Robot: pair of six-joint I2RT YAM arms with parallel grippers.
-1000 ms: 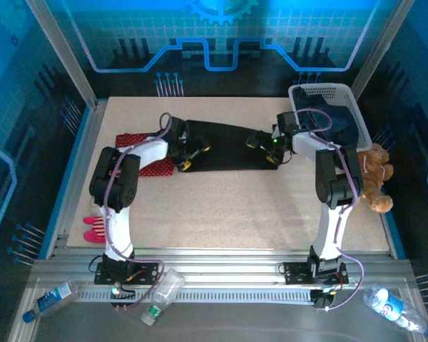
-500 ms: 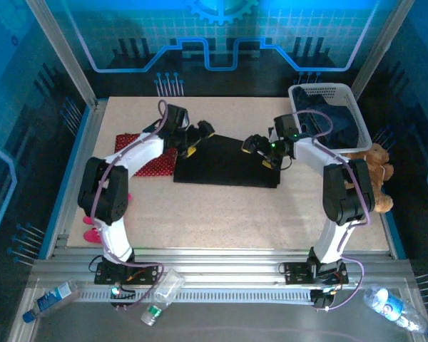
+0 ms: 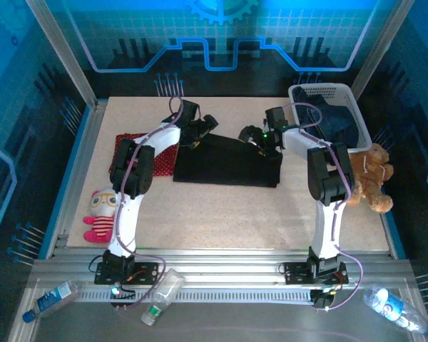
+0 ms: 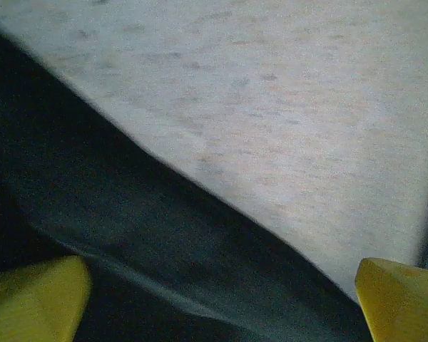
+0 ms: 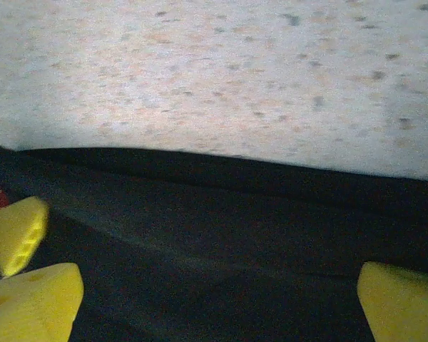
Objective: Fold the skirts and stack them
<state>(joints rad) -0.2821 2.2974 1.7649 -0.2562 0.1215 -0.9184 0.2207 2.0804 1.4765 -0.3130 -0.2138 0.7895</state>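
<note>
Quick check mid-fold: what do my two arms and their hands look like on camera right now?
The left arm and right arm have white links, black joints and looping purple cables. The left hand and right hand are black, with yellow wedge-shaped fingertips.

- Our left arm point(image 3: 132, 171) rises from its base at the near edge, folds at the elbow and stretches far forward; the forearm angles inward toward the middle
- Our left gripper point(image 3: 202, 130) points right, toward its partner; its jaws stand wide apart; in the left wrist view its yellow fingertips point(image 4: 34, 299) sit at the two bottom corners
- Our right arm point(image 3: 327, 178) mirrors this: upright from the base, bent at the elbow, forearm reaching forward and turned inward to the left
- Our right gripper point(image 3: 257, 137) faces left, jaws spread wide; in the right wrist view its yellow tips sit low at both sides
- Our two grippers lie near each other but apart, at about the same depth
</note>
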